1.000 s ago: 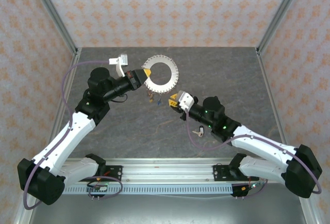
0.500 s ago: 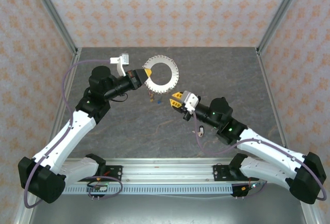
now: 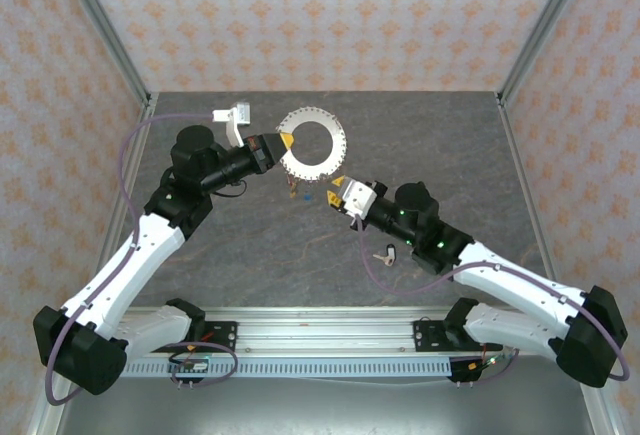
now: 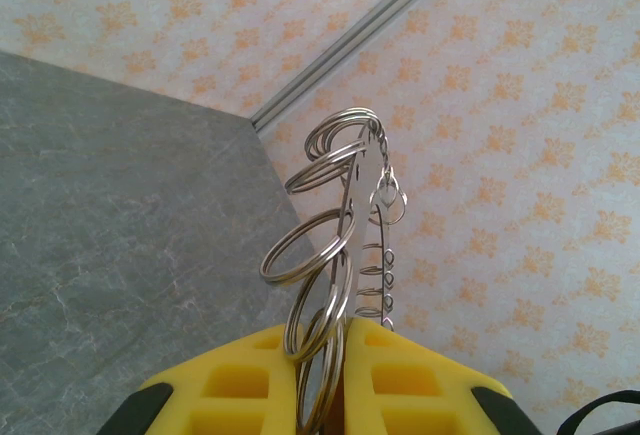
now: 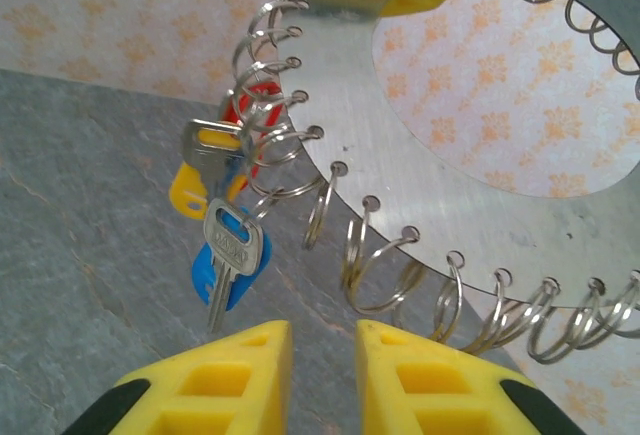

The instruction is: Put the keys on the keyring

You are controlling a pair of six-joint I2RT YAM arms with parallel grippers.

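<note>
Swung back toward the keyring [image 3: 318,166], right gripper [image 3: 338,191] hangs slightly parted, empty; left gripper [image 3: 286,141] clamps the rim; some keys [image 5: 228,253] hung, next likely closing on a loop at the rim.

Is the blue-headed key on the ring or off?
On: the blue-headed silver key hangs from a wire loop on the large round metal keyring.
</note>
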